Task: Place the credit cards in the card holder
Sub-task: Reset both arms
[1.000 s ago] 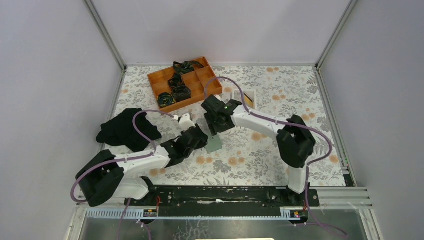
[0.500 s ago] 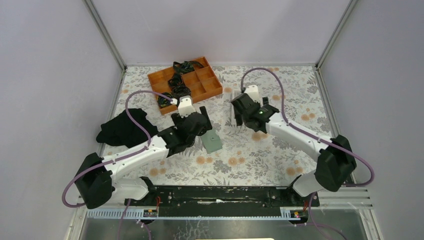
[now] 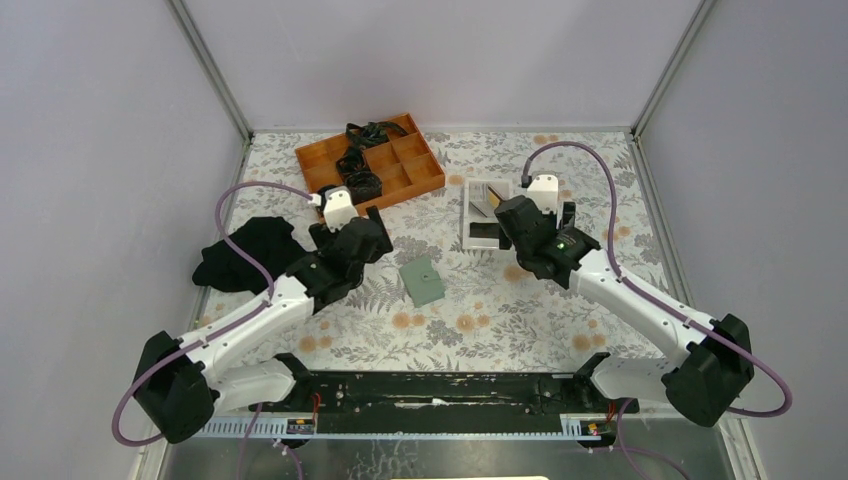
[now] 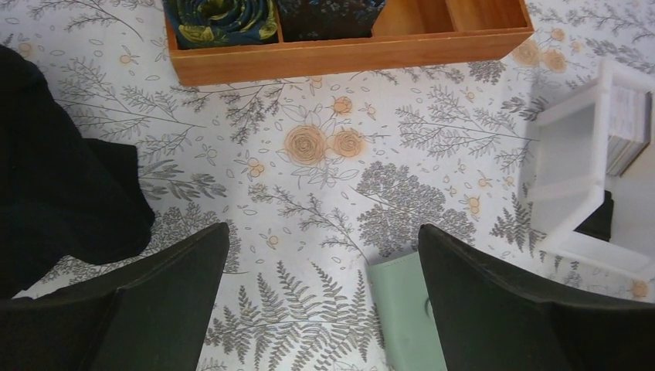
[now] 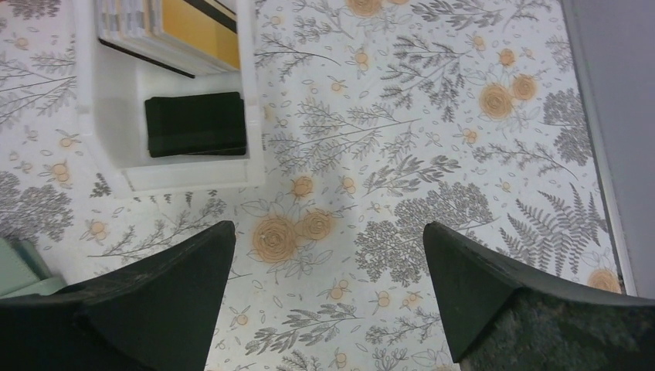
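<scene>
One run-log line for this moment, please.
left claw open | right claw open | flat sage-green wallet lying free | black flat card in white tray

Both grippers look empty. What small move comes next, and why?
Probably keep drawing both grippers up and away: their jaws stand open and empty, and the green wallet lies free.

The card holder [image 3: 422, 282] is sage green, the tray [image 5: 185, 176] white, the box [image 4: 347, 60] orange, the tablecloth [image 5: 402, 154] floral.
</scene>
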`<state>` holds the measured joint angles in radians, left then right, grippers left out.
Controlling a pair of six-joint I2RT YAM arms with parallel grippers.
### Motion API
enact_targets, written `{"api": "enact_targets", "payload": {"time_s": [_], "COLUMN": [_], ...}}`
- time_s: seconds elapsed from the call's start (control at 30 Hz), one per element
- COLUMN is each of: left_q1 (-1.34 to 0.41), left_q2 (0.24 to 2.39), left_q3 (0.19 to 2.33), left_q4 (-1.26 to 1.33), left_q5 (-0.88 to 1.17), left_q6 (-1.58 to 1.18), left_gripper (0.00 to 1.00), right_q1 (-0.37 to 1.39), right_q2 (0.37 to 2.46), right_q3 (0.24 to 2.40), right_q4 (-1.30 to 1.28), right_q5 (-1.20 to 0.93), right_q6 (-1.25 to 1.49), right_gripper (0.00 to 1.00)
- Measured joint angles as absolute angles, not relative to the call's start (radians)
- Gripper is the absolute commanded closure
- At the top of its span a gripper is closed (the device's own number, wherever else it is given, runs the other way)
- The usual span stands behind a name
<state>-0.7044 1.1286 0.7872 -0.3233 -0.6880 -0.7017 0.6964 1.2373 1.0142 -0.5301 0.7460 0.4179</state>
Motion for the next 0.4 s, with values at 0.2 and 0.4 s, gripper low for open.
{"api": "enact_targets", "payload": {"time_s": [0.2,0.4], "left_q1": [-0.685,-0.671], "left_q2": [1.103,1.087], "left_q3": [0.76,0.743], "left_q4": [-0.329,-0.325], "left_q5": [-0.684,-0.678], "left_q6": [-0.678,-0.651], "left_gripper": [0.0,0.0], "right_q1": [0.696,0.696], "right_q2": [1.242,1.235], "right_q3": [1.031,1.034], "right_q4": [-0.617,-0.633], "right_q5": [0.797,0.811], "right_q6": [0.476,0.482], "right_gripper": [0.01,0.01]}}
